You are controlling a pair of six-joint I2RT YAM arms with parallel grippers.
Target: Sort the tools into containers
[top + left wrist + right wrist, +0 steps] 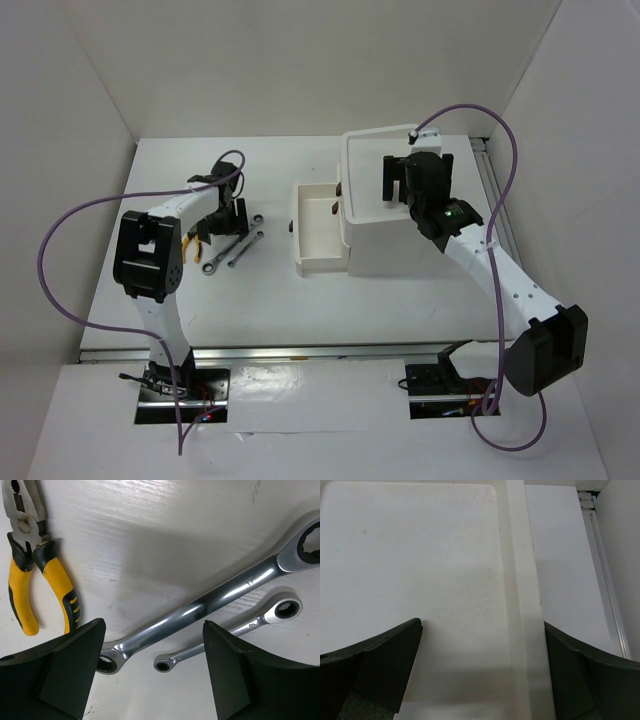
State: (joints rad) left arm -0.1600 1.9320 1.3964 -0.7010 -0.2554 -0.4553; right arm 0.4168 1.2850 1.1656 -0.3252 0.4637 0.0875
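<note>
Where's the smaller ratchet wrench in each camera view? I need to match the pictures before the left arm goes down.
Top external: the smaller ratchet wrench lies diagonally, left of the open drawer.
Left wrist: lower right, ring head pointing up and right.
Right wrist: not in it; only the cabinet's top tray shows.
Shared landmark: the larger ratchet wrench lying alongside it, seen in the top and left wrist views.
</note>
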